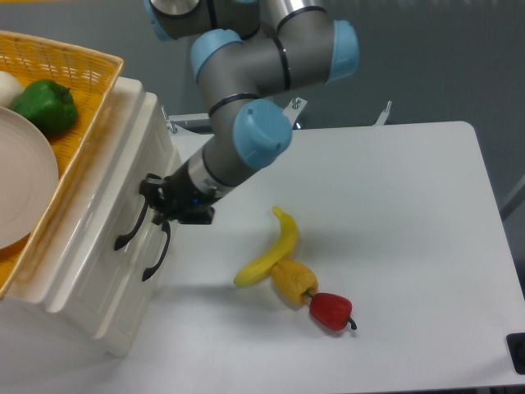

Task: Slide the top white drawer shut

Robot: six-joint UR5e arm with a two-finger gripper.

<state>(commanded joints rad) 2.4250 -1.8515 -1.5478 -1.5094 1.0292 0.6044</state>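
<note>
The white cabinet [98,271] stands at the left edge of the table, and both of its drawer fronts face right. The top white drawer [123,185] has a black curved handle [131,228]. Its front sits about level with the lower drawer's front [131,304], which has its own black handle [156,254]. My gripper [158,203] is at the top drawer's front, right against the upper end of its handle. The dark fingers look closed together, and I see nothing held between them.
A yellow wicker basket [82,57] sits on top of the cabinet and holds a green pepper [43,105] and a white plate [20,180]. A banana [271,250], a yellow pepper [294,281] and a red pepper [330,310] lie on the white table [410,205] to the right of the gripper.
</note>
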